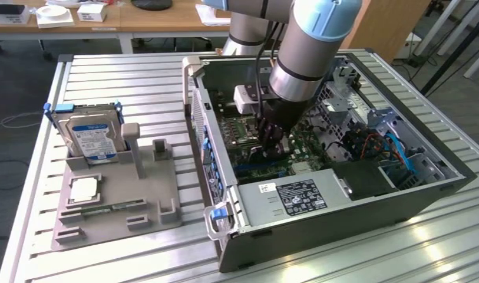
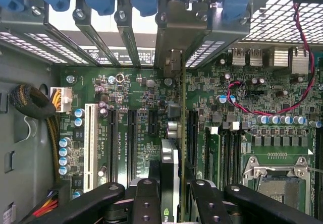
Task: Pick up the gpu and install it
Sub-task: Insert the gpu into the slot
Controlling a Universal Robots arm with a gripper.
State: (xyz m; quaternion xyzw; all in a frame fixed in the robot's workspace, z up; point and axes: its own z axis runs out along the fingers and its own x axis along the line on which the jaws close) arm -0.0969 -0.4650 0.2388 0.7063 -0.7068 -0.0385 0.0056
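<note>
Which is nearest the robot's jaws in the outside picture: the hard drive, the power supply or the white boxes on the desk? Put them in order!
From the gripper, jaws down in the case:
1. Power supply, in the same case, beside it.
2. Hard drive, on the grey stand, exterior view's left.
3. White boxes, on the wooden desk, far behind.

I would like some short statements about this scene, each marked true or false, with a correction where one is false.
1. The gripper holds the gpu inside the computer case. True.
2. The hard drive lies flat inside the case. False: it stands upright in the grey holder on the table, outside the case.
3. The motherboard has a long white slot. True.
4. A side panel closes the case. False: the case is open and the motherboard shows.
</note>
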